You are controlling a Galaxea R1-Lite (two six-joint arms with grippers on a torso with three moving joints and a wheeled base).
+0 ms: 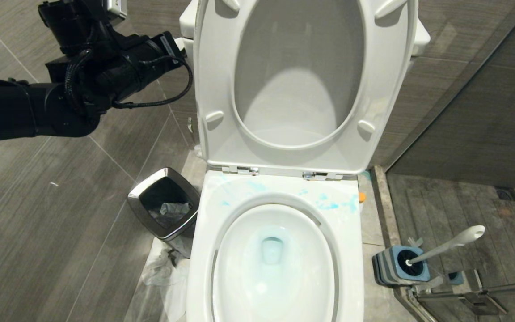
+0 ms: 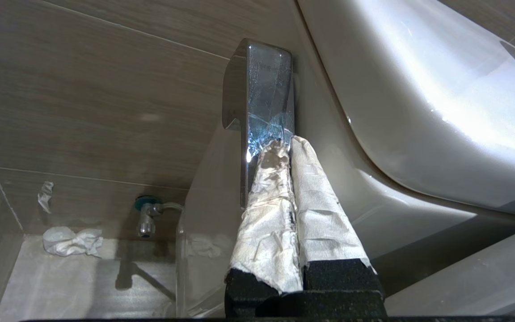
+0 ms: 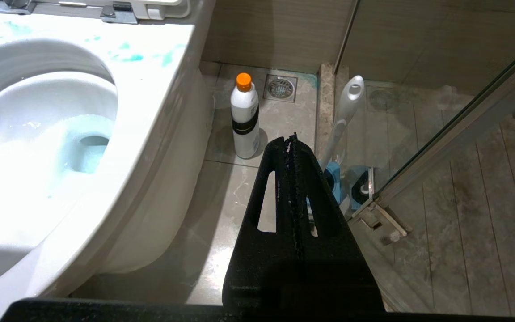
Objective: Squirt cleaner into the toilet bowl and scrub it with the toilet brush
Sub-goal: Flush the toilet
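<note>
- The left gripper (image 2: 284,145), its wrapped fingers pressed together and empty, is held at the chrome flush lever (image 2: 262,103) on the tank's side.
- The right gripper (image 3: 292,141) is closed, holding nothing, beside the toilet bowl (image 1: 356,250).
- The toilet brush (image 1: 445,246) is seated in its holder (image 1: 389,268) on the floor.
- Cleaner (image 1: 329,205) is smeared on the rim.

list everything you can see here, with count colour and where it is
toilet bowl: 1, white, centre, seat and lid up
cleaner: turquoise smears on rear rim, tint in water
toilet brush: 1, white handle, in holder, floor right of bowl
holder: 1, blue-grey
bottle: 1, white, orange cap, floor beside bowl
bin: 1, steel, left of bowl
flush lever: 1, chrome, tank side
left gripper: shut, at lever
right gripper: shut, above floor
</note>
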